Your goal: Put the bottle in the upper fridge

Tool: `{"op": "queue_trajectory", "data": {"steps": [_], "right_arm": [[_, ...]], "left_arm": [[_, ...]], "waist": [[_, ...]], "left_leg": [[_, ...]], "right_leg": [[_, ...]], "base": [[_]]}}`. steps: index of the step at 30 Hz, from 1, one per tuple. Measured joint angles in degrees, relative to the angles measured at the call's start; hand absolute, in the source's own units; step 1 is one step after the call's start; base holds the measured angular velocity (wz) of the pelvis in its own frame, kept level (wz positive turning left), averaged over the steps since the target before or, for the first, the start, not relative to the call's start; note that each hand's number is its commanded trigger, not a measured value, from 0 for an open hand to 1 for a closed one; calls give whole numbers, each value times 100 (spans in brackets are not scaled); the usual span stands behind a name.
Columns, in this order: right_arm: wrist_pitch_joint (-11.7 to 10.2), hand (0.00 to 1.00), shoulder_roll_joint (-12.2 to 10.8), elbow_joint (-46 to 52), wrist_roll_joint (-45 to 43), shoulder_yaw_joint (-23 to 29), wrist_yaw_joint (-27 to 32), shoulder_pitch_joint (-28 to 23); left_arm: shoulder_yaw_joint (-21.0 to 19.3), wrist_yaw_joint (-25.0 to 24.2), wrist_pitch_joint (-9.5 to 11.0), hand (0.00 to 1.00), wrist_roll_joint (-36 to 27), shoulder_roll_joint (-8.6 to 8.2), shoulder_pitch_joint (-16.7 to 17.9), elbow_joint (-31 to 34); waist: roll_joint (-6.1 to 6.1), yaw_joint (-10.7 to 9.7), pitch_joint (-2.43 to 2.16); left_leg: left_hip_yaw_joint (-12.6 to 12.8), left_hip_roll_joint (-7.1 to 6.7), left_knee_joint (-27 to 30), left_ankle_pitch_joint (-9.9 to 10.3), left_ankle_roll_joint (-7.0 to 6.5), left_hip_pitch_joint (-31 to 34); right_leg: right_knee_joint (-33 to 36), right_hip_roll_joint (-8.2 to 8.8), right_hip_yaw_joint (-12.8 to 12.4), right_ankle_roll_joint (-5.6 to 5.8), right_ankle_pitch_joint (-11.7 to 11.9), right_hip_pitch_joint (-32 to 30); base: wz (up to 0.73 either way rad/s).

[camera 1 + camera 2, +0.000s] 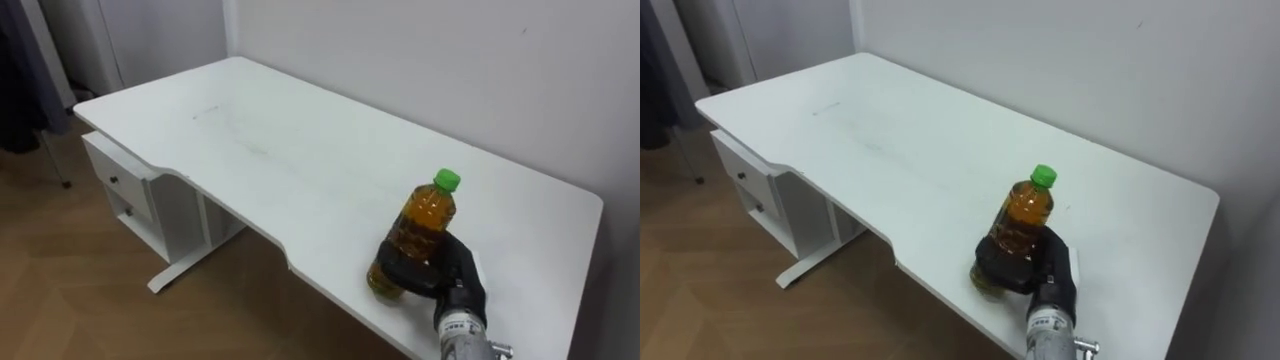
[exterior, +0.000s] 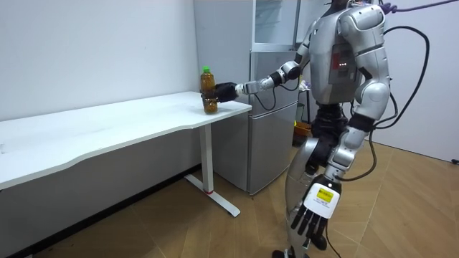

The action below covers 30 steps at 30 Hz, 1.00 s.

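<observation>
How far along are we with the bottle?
The grasp is still under way: the right hand is curled round the bottle, which is at the white table's near edge. The left hand hangs open. Remaining: finish grasping the bottle, carry it to the fridge beside the table and put it in the upper part.

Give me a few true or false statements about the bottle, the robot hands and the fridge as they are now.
1. The clear plastic bottle of amber liquid is on the white table. True.
2. The right robot hand is curled round the bottle's lower part. True.
3. The bottle has no cap. False: a green cap is on it.
4. The left robot hand holds a cup. False: it hangs open and empty at the robot's side.
5. The bottle is inside the grey fridge. False: it is on the table beside the fridge.
</observation>
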<state>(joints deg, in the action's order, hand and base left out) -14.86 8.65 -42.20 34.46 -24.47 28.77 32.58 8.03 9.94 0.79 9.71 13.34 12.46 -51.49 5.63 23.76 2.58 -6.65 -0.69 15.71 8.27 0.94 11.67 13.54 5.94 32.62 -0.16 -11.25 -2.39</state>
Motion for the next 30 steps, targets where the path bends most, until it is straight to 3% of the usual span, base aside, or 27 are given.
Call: {"op": "queue_trajectory", "data": {"steps": [14,19,23,28,30], "right_arm": [[-6,100,23,-319,406,171,-452,-4],[126,100,45,-188,422,285,-728,-61],[138,100,278,372,147,291,-891,-499],[336,100,663,2008,-121,393,-1031,-1530],[338,100,979,2857,-133,422,-1133,-1900]], "left_arm": [[-4,90,4,0,-133,5,99,84],[-116,61,46,0,-93,-11,248,139],[-282,66,218,0,-72,-20,318,117],[-725,66,364,0,-104,-95,539,90],[-916,69,416,0,-110,-111,664,67]], "waist": [[-2,-51,-15],[73,-170,-62],[72,-196,-62],[68,-485,-69],[53,-717,-77]], "left_leg": [[-12,-2,16,-2,0,-15],[39,7,56,-10,-4,49],[166,21,41,-2,-17,-10],[513,91,-120,21,-53,-269],[661,103,-226,22,-54,-414]], "right_leg": [[6,7,47,1,0,34],[6,-1,-44,6,5,-48],[3,-5,-198,25,24,-64],[5,-6,-528,45,47,-25],[2,-19,-683,37,73,-8]], "base": [[0],[-4],[-16],[-35],[-40]]}}
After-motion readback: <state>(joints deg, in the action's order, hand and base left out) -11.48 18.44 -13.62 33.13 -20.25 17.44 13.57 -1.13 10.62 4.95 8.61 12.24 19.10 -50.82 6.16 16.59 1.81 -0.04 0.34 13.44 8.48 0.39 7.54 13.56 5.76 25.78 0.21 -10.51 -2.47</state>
